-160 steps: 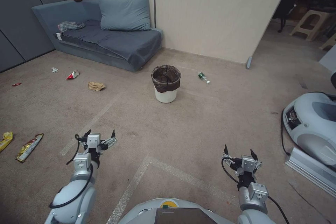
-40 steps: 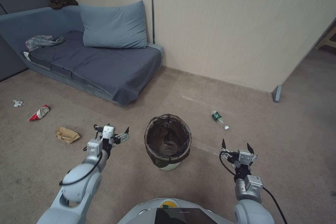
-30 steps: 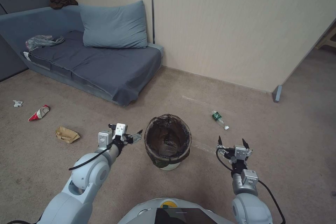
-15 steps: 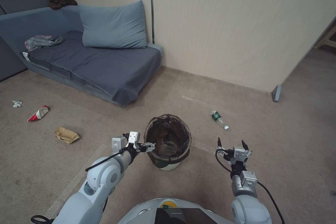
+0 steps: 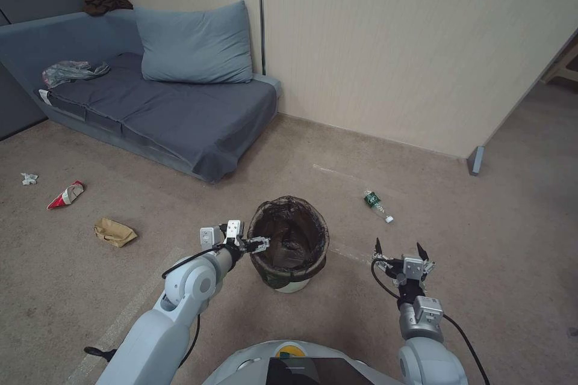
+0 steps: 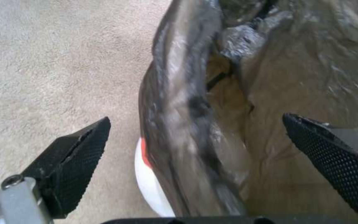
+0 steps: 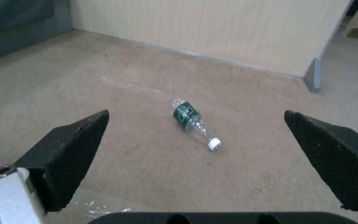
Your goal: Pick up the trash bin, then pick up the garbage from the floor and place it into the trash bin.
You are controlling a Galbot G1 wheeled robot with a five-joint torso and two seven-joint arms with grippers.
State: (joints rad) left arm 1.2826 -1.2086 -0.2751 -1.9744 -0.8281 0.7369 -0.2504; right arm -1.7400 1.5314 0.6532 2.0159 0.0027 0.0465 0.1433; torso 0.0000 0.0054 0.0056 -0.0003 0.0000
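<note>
The small round white plastic trash bin (image 5: 288,281), lined with a dark brown bag, is straddled at its rim by the wide-open left gripper (image 6: 195,140), nothing yet clamped. Only crumpled liner is seen inside. The right gripper (image 5: 397,250) is held open and empty, the green-labelled clear plastic bottle (image 7: 193,123) lying ahead of it.

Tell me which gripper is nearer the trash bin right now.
Left. The left gripper is open at the trash bin, straddling its near-left rim with one finger inside the liner. The right gripper hangs open off the bin's right side, clear of it.
</note>
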